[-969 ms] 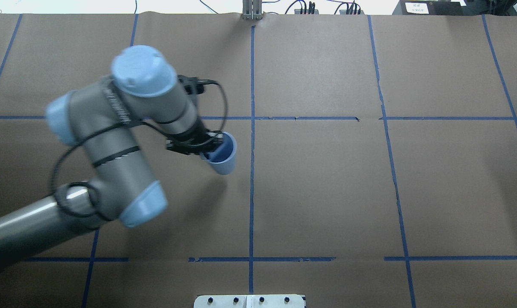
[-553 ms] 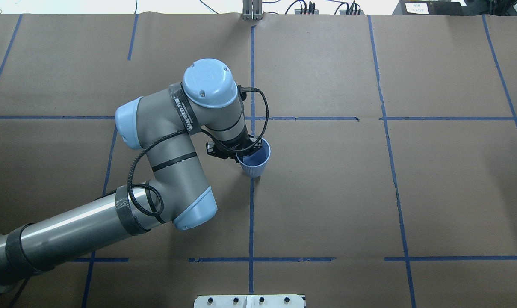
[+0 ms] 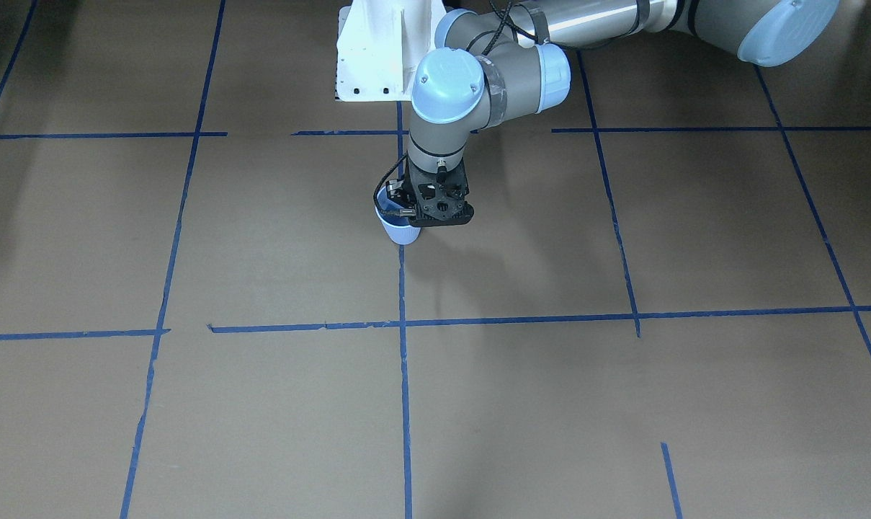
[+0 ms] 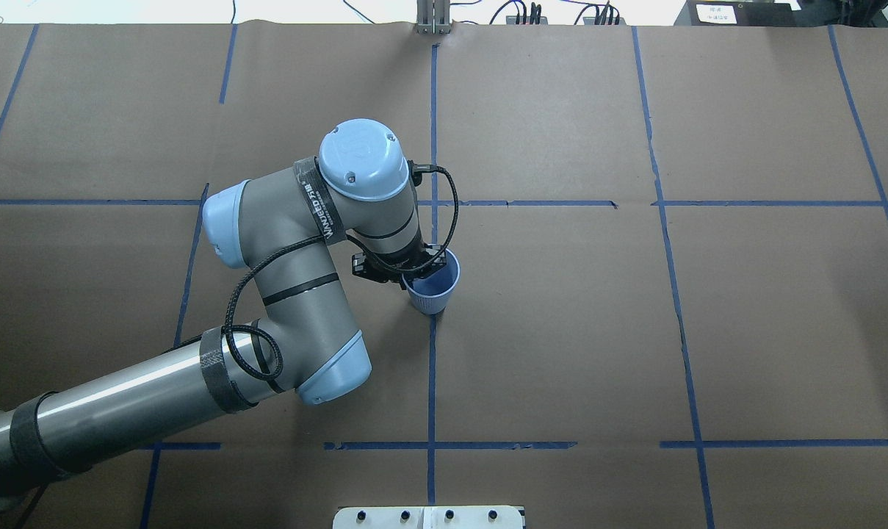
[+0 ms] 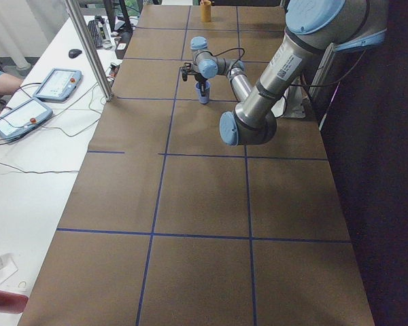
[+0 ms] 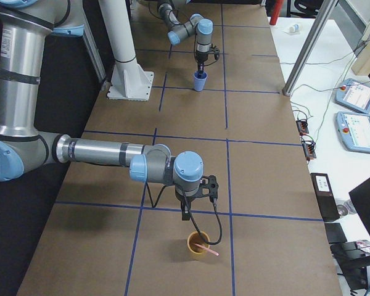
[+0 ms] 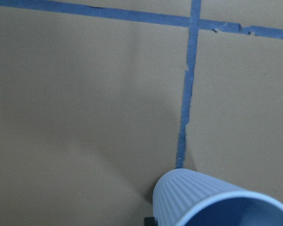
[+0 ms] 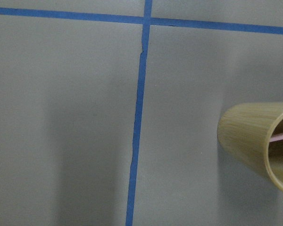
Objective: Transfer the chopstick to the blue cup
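Observation:
The blue cup stands upright at the central tape line, at or just above the paper; it also shows in the front-facing view and the left wrist view. My left gripper is shut on its rim from the left side. The pink chopstick leans in a tan bamboo cup at the table's right end; its tip shows in the right wrist view inside that cup. My right gripper hangs just beside the bamboo cup; I cannot tell if it is open.
The white robot base mount stands behind the blue cup. A metal post and the operators' bench with teach pendants lie beyond the table's far edge. Blue tape lines grid the brown paper.
My left arm has carried the blue cup rightward to the central tape line. The cup stayed about upright and has sunk slightly toward the paper.

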